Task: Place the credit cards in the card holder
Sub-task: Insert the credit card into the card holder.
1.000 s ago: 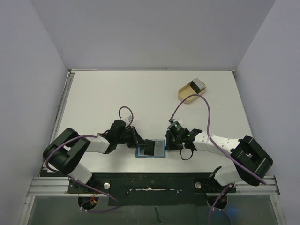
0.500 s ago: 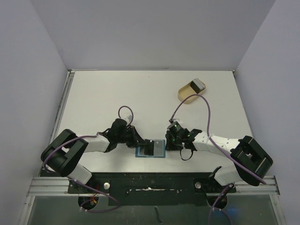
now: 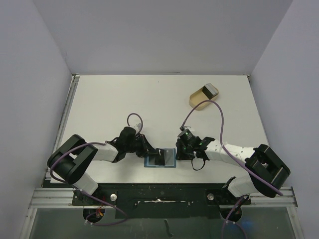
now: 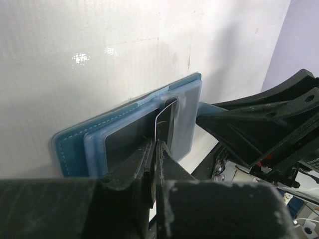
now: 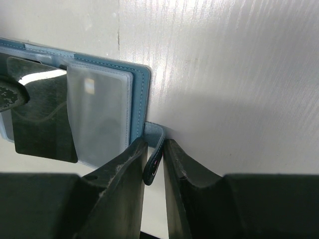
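Note:
The blue card holder [image 3: 169,159] lies open at the table's near edge. My left gripper [image 3: 153,153] is shut on a grey credit card [image 4: 165,122], held on edge with its front end at the holder's left pocket [image 4: 124,144]. In the right wrist view the card [image 5: 42,117] lies over that pocket, beside the clear pocket [image 5: 97,114]. My right gripper [image 5: 153,149] is shut on the holder's closing tab [image 5: 152,164], pinning the holder [image 5: 140,99] at its right side. It also shows in the top view [image 3: 181,152]. Another card [image 3: 211,90] rests in the tan dish.
The tan oval dish [image 3: 198,98] stands at the back right. The right arm's purple cable [image 3: 219,119] loops over the table between the dish and the wrist. The black front rail [image 3: 159,191] runs just below the holder.
My left wrist has edged slightly right toward the holder, and the card has tilted a little over the left pocket. The right gripper has stayed on the tab.

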### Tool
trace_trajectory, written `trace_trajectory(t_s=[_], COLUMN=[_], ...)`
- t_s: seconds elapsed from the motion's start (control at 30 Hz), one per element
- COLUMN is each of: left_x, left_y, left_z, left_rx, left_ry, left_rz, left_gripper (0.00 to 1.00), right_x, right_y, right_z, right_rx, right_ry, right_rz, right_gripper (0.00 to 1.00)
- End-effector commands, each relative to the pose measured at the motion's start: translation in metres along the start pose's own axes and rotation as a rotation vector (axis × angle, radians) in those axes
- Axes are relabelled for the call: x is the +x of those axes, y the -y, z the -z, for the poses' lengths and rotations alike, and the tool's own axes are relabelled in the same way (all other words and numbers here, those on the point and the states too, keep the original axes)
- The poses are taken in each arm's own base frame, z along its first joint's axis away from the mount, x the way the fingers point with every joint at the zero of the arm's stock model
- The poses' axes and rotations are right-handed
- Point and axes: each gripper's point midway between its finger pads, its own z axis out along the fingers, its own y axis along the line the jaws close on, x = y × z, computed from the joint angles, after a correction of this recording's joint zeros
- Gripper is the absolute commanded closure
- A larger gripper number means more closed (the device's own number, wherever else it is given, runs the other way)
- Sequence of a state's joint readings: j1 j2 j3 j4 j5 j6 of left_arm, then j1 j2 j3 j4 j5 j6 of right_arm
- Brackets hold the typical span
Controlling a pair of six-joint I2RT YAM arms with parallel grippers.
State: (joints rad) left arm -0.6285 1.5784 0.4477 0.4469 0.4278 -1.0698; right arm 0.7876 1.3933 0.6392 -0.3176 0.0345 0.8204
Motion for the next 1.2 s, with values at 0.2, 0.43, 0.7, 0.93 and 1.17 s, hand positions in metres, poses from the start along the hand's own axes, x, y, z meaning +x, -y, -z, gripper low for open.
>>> trace_trajectory(t_s=[0.2,0.43,0.7,0.93,1.17], left_x=[0.002,-0.005,-0.002,0.001,0.000], left_y=[0.002,0.000,-0.004,-0.005,-0.011], left_z=[-0.005,-0.005,0.001,-0.002,-0.002], left_rx=[0.020,-0.016,-0.059,-0.052,-0.083], left_ry=[0.016,0.039,0.002,-0.030,-0.032], left_rz=[-0.014,-0.088,-0.197,-0.205,-0.219], left_gripper=[1.00,1.00,1.00,1.00,1.00], right_x=[-0.004,-0.004,-0.003,-0.003,-0.004], right_y=[-0.007,-0.006,-0.005,-0.005,-0.004], right_z=[-0.001,0.000,0.001,0.000,0.000], right_rx=[-0.009,-0.007,-0.005,0.000,0.006], right_ry=[0.025,0.027,0.030,0.028,0.029], right_rz=[-0.009,-0.014,-0.014,-0.013,-0.015], right_gripper=[0.78,0.78,0.78,0.79,0.79])
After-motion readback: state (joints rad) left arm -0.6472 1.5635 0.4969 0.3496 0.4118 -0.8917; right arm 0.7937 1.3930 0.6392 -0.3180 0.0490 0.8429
